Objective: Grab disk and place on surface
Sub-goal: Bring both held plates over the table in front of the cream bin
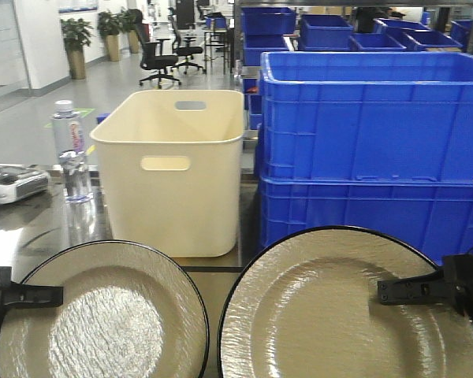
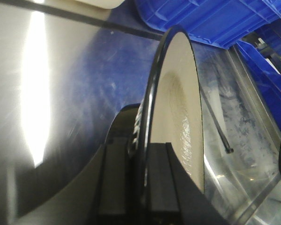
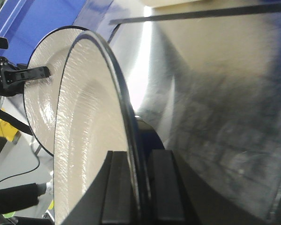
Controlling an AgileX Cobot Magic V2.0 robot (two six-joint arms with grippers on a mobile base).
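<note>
Two beige disks with black rims hang over the dark, glossy surface [image 1: 31, 228]. My left gripper [image 1: 31, 295] is shut on the left edge of the left disk [image 1: 102, 315]. In the left wrist view that disk [image 2: 178, 108] stands edge-on between the jaws of the left gripper [image 2: 141, 145], with the surface [image 2: 75, 93] behind it. My right gripper [image 1: 410, 290] is shut on the right edge of the right disk [image 1: 323, 315]. The right wrist view shows the right gripper [image 3: 138, 154] clamping its disk [image 3: 89, 131], the left disk [image 3: 42, 108] beyond, and the surface [image 3: 215, 117].
A cream bin [image 1: 173, 173] stands at the back of the table, with stacked blue crates [image 1: 370, 142] to its right. A water bottle [image 1: 71, 150] and a white device [image 1: 12, 185] sit at the back left. A black tape line [image 1: 209, 269] runs in front of the bin.
</note>
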